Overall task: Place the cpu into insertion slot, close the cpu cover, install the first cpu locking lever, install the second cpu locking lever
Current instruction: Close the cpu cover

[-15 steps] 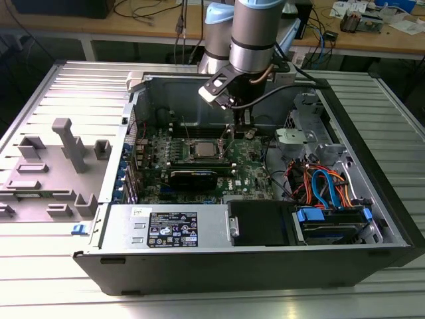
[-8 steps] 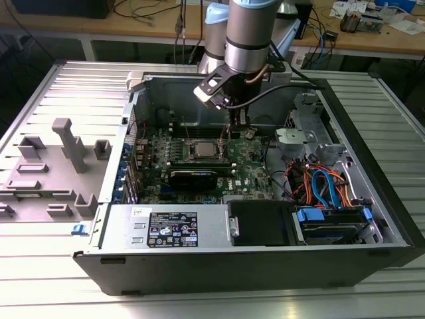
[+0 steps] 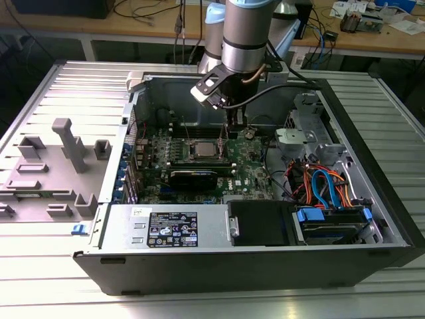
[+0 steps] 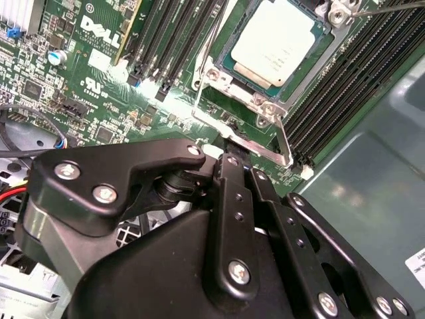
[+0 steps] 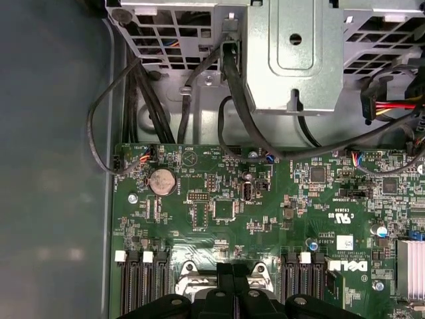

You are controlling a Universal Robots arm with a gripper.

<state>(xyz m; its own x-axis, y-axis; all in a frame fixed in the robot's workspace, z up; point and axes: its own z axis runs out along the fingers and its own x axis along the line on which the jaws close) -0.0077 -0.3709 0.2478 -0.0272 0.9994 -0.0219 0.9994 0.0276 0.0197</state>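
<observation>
The cpu [image 4: 275, 43] lies flat in the insertion slot [image 3: 202, 148] of the green motherboard, silvery top up. The cpu cover [image 4: 228, 81] stands open at the socket's side, and the chip lies uncovered. A thin metal locking lever [image 4: 265, 147] runs along the socket's side and bends across just in front of the fingertips. My gripper [image 3: 230, 133] hangs over the socket's edge on the exterior view's right. Its black fingers [image 5: 226, 276] stand close together, shut, in both wrist views. They do not pinch the lever. A second lever rod [image 4: 382, 6] shows at the socket's far corner.
Black memory slots [image 4: 345, 86] flank the socket on both sides. A coin battery [image 5: 162, 181] sits on the board, and a metal drive cage [image 5: 292, 53] with black cables lies beyond it. The power supply [image 3: 166, 229] and coloured cables [image 3: 325, 186] fill the case front. A grey fixture [image 3: 63, 159] stands outside.
</observation>
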